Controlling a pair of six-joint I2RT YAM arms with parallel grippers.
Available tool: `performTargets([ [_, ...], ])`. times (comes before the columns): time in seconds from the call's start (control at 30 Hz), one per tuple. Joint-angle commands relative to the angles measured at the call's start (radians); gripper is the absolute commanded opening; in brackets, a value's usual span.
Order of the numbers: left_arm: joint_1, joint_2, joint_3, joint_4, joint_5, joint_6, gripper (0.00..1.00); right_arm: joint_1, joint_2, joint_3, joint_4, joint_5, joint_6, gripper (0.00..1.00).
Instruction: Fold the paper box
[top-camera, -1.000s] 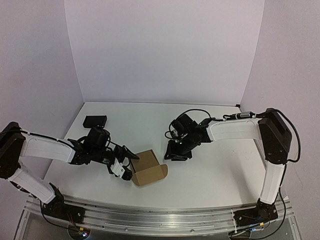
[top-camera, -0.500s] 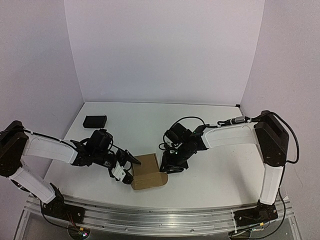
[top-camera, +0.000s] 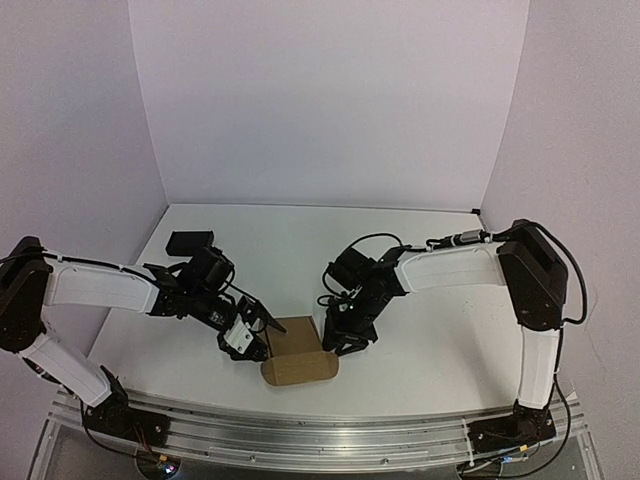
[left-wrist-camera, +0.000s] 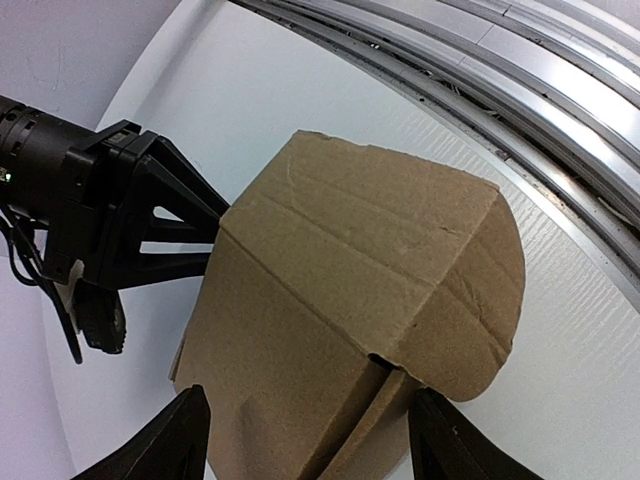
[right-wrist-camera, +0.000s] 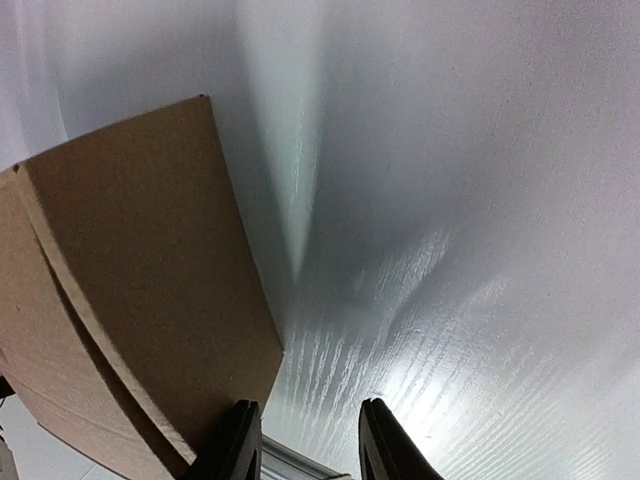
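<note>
The paper box (top-camera: 300, 362) is a brown cardboard piece, partly folded, lying near the table's front edge. In the left wrist view the paper box (left-wrist-camera: 350, 260) shows a rounded flap bent down over its side. My left gripper (top-camera: 255, 338) straddles its left end, with a finger against each side (left-wrist-camera: 318, 440). My right gripper (top-camera: 340, 338) stands at the box's far right edge. Its fingers are apart over bare table (right-wrist-camera: 305, 440), and the left finger is beside the cardboard (right-wrist-camera: 120, 280). Its black body (left-wrist-camera: 110, 230) shows behind the box.
A small black rectangular block (top-camera: 189, 241) lies at the back left of the white table (top-camera: 430, 350). The metal rail (top-camera: 320, 435) runs along the near edge, close to the box. Lilac walls enclose the back and sides.
The right gripper has come toward the front edge until it reached the box. The box has slid toward the front edge. The left gripper has followed it.
</note>
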Motion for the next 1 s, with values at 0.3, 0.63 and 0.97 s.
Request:
performTargets([
  [0.3, -0.031, 0.132, 0.078, -0.04, -0.058, -0.084, 0.71, 0.044, 0.114, 0.24, -0.176, -0.035, -0.064, 0.38],
  [0.63, 0.054, 0.104, 0.114, -0.121, -0.074, -0.05, 0.71, 0.005, 0.032, 0.176, -0.227, 0.08, -0.103, 0.44],
  [0.97, 0.111, 0.056, 0.124, -0.226, -0.077, 0.024, 0.74, -0.022, -0.029, 0.164, -0.386, 0.239, -0.151, 0.48],
])
